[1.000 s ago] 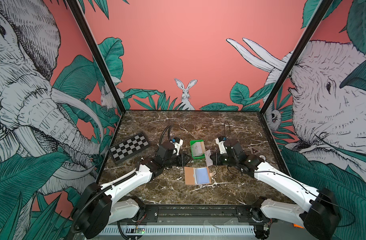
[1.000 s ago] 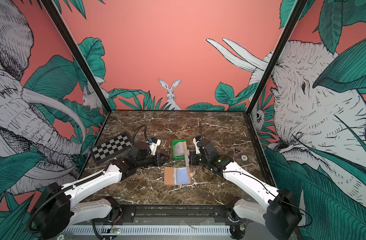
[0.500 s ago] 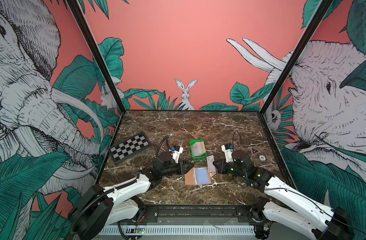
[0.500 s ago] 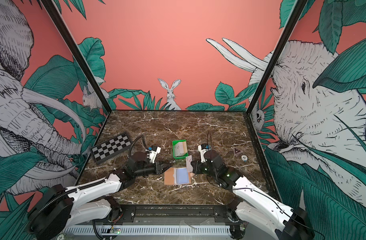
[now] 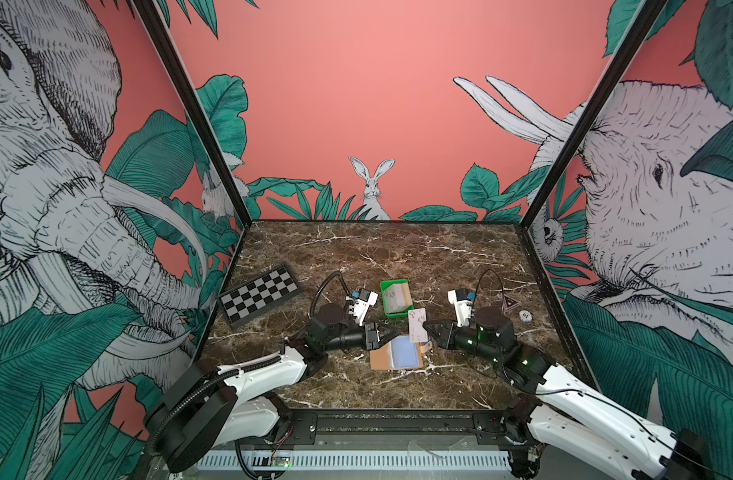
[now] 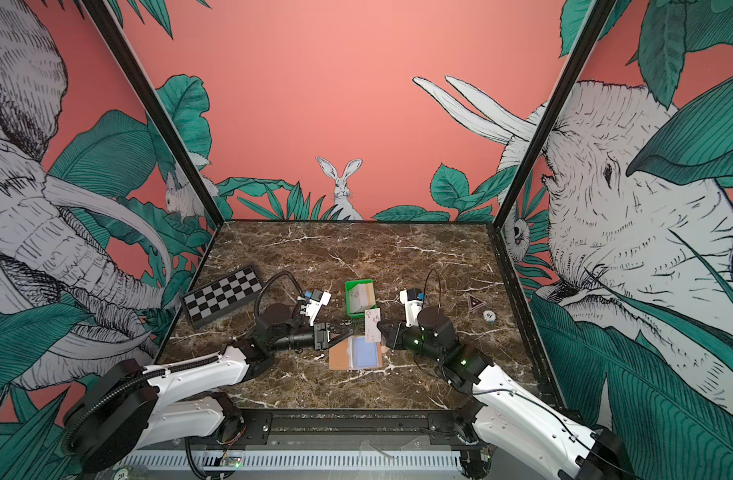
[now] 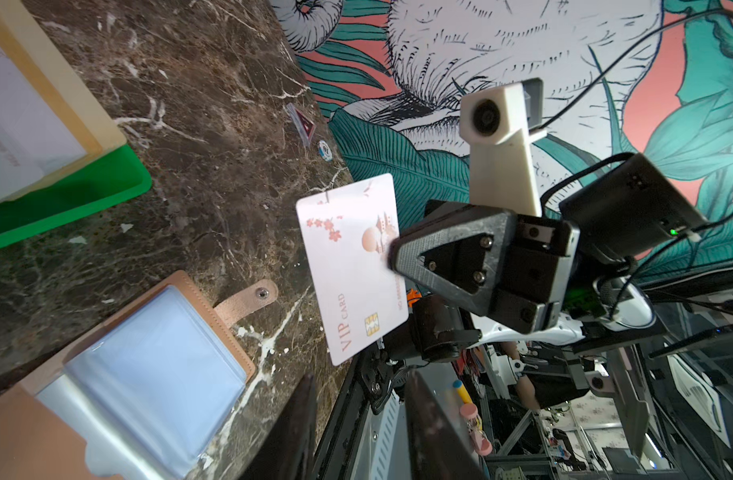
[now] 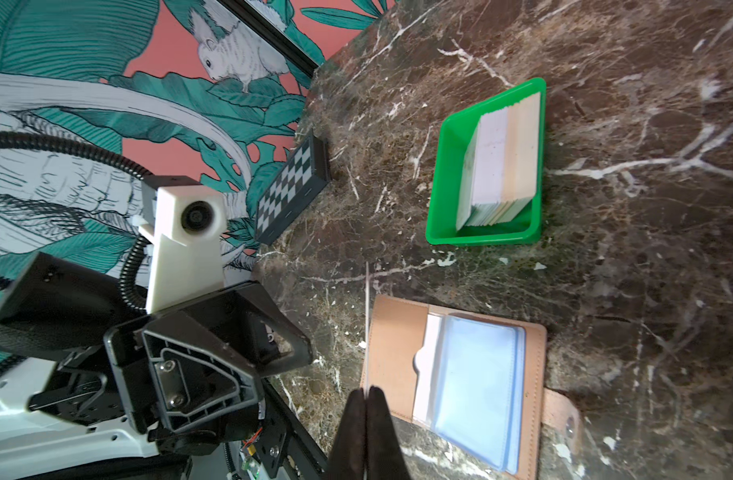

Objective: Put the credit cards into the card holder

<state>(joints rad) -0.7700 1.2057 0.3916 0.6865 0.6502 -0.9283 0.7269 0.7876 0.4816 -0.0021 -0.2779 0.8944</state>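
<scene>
The tan card holder (image 5: 396,353) (image 6: 355,353) lies open on the marble, its bluish sleeves (image 7: 140,374) (image 8: 472,374) facing up. My right gripper (image 5: 427,328) (image 6: 382,328) (image 8: 367,392) is shut on one white credit card (image 5: 417,326) (image 7: 352,270), held upright well above the holder's far right corner near the snap strap (image 7: 248,299). That card shows edge-on in the right wrist view. My left gripper (image 5: 391,332) (image 6: 348,331) (image 7: 360,378) is open and empty at the holder's far left corner. More credit cards (image 5: 394,296) (image 8: 497,166) stand stacked in a green tray.
The green tray (image 5: 387,312) (image 8: 443,187) sits just behind the holder. A chessboard (image 5: 260,294) lies at the far left. A poker chip (image 5: 523,316) and a triangular sticker (image 5: 509,304) lie at the right, near the wall.
Both arms have risen a little and drawn nearer the front. The left gripper has moved right to the holder's corner. The held card has come a little toward the holder.
</scene>
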